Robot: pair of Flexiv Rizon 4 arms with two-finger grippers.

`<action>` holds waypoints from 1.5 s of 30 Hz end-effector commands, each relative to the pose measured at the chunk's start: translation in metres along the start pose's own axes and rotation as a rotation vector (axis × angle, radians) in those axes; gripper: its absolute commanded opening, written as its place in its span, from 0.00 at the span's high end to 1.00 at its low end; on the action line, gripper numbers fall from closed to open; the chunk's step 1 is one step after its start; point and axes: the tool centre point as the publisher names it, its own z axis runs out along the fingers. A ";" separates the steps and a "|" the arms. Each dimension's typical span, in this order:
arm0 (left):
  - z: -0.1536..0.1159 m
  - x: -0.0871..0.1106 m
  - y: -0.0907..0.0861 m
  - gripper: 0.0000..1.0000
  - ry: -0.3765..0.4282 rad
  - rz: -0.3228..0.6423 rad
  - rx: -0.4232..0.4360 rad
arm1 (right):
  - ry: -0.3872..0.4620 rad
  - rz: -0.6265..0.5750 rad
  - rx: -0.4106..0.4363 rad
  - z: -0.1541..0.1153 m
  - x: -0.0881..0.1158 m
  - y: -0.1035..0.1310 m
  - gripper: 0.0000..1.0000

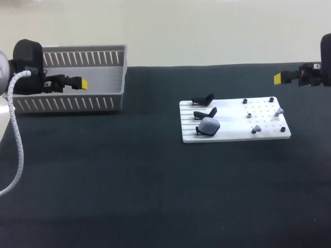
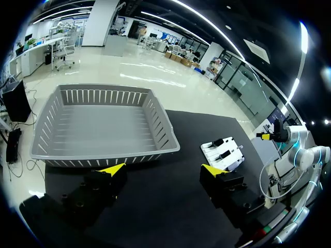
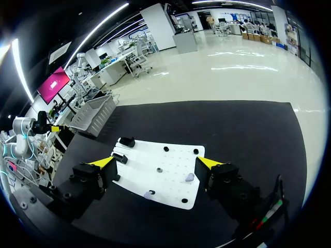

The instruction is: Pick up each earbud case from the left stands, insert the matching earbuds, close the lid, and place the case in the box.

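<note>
**Left gripper** (image 2: 161,170): jaws wide apart, empty. The box (image 2: 103,155) lies just ahead of them.

**Right gripper** (image 3: 156,164): jaws wide apart, empty. The white board (image 1: 235,135) lies ahead, below the tips.

**Earbud case** (image 1: 209,125), grey: on an end stand of the board, well apart from both pairs of jaws.

**Risk:** a descending finger could knock the small earbuds (image 1: 279,110) loose, or grey and dark ones could be mismatched.

**Unclear:** whether the case lid is open, and whether the two dark stands hold cases.

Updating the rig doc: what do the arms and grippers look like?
The left gripper and right gripper are black and blocky, each with two fingers ending in bright yellow wedge tips. The left arm has a rounded black wrist housing with a white ribbed cable running from it. The right arm has white, rounded links with blue-lit rings.
</note>
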 end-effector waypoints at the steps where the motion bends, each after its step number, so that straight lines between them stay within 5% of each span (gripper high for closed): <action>1: 0.000 -0.001 -0.001 0.00 0.005 -0.001 -0.008 | 0.000 -0.001 0.001 0.000 0.000 0.000 0.00; 15: 0.000 -0.001 -0.001 0.00 0.005 -0.001 -0.008 | 0.000 -0.001 0.001 0.000 0.000 0.000 0.00; 18: 0.003 -0.003 -0.007 0.00 0.015 0.048 0.074 | 0.000 -0.001 0.001 0.000 0.000 0.000 0.00; 33: 0.011 0.007 -0.069 0.00 -0.024 0.518 0.454 | 0.000 -0.001 0.001 0.000 0.000 0.000 0.00; 45: 0.026 0.016 -0.103 0.00 -0.016 0.846 0.625 | 0.000 -0.001 0.001 0.000 0.000 0.000 0.00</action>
